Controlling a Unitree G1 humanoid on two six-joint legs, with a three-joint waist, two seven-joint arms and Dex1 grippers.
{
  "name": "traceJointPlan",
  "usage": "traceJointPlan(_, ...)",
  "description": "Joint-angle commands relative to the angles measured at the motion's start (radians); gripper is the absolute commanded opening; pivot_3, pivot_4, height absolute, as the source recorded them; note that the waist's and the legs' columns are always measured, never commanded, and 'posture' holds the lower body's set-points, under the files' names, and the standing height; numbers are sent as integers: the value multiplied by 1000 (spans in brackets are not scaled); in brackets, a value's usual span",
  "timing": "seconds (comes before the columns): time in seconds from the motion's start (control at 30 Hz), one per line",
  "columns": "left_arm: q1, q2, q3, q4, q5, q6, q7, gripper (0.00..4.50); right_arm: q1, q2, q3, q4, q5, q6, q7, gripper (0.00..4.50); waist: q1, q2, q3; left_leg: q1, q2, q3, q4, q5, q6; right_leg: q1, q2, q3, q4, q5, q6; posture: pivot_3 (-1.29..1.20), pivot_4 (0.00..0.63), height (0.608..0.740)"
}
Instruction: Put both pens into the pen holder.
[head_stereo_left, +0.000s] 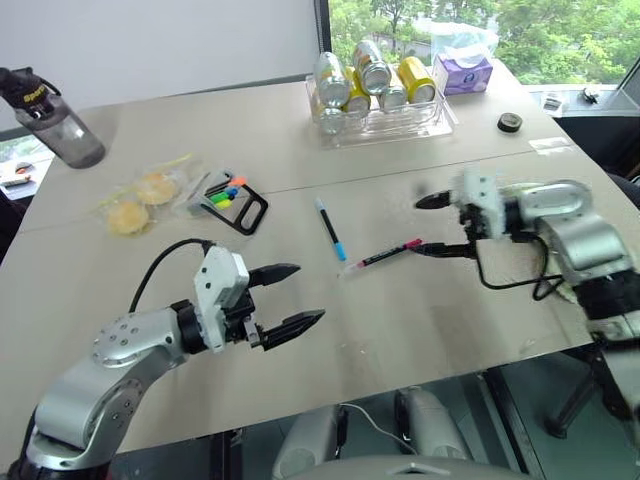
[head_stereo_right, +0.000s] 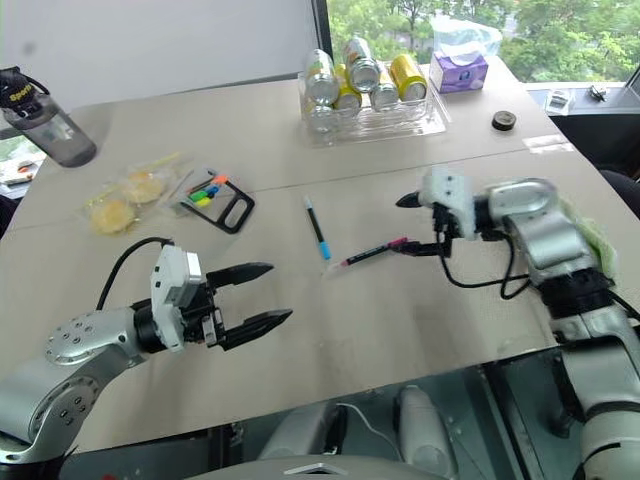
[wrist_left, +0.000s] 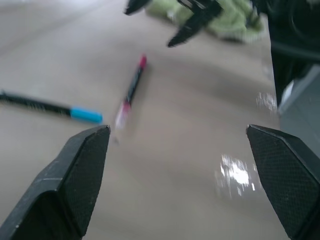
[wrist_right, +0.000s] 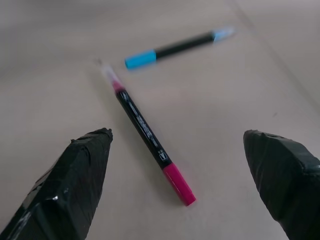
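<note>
Both pens lie on the tabletop (head_stereo_left: 420, 330): the blue pen (head_stereo_left: 330, 229) beside the pink pen (head_stereo_left: 385, 255), its small white print unreadable. The holder (head_stereo_left: 232, 198) stands well apart. The right gripper (head_stereo_left: 438, 226), jaws spread, hovers at the pink pen's tip; the left gripper (head_stereo_left: 285, 298) is spread, empty.

Bright window daylight, glare on the table (wrist_left: 235, 175), blurred wrist views.

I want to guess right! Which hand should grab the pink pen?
The right hand, probably. It is open, almost at the pink pen. The left hand is open too, but farther off.
</note>
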Motion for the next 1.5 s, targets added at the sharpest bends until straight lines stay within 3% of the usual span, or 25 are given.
traceJointPlan(0.03,40,18,87,-80,-63,3,-23,4500,-67,73,45,155,-67,-71,13,4472,3,0,0,0,0,0,0,0,0,0,0,0,-1,0,0,0,150,739)
traceJointPlan(0.17,74,38,124,-105,-68,8,-36,4500,-95,119,78,257,-118,-141,39,4472,4,0,0,-2,0,-4,0,0,0,0,-1,-1,-2,0,0,0,150,739)
traceJointPlan(0.43,98,39,117,-99,-51,-4,-44,4500,-78,100,48,264,-114,-171,91,546,0,0,0,0,0,-3,-1,0,0,0,0,-2,0,0,0,0,150,739)
traceJointPlan(0.5,79,41,103,-85,-47,-3,-49,4500,-61,83,31,240,-105,-159,88,18,2,0,0,0,0,-3,0,0,0,0,0,-2,0,0,0,0,150,739)
traceJointPlan(0.6,14,0,97,-52,-77,14,5,4500,-9,62,-44,130,-31,-75,77,18,5,0,0,-1,0,-3,0,0,0,0,-1,-3,0,0,0,0,150,739)
traceJointPlan(0.7,-77,-129,124,-6,-229,69,182,4500,81,31,-128,-62,78,71,78,18,4,0,0,-1,-1,-3,0,0,0,0,-1,-3,0,0,0,0,150,739)
traceJointPlan(0.9,-187,-289,79,28,-472,144,388,4500,222,13,-206,-407,220,251,14,18,0,-1,0,-1,0,-4,0,0,0,0,-1,-2,0,0,0,0,150,739)
traceJointPlan(1.17,-290,-408,-10,73,-532,148,490,4500,218,154,-234,-622,381,426,-172,18,5,-1,-1,0,-1,-4,3,1,-2,0,0,-1,4,0,0,0,150,739)
traceJointPlan(1.37,-297,-442,-25,63,-543,136,505,4500,209,182,-224,-666,438,459,-209,18,4,-1,-1,0,-1,-3,3,1,-2,0,0,-1,4,0,0,0,150,739)
traceJointPlan(1.47,-295,-451,-30,52,-544,125,510,3597,209,176,-213,-675,456,461,-207,0,4,-1,-1,0,-1,-3,2,1,-2,0,0,-1,4,0,0,0,150,739)
traceJointPlan(1.5,-296,-453,-31,49,-544,122,512,3107,208,175,-210,-677,462,460,-204,0,4,-1,-1,0,-1,-3,2,1,-2,0,0,-1,4,0,0,0,150,739)
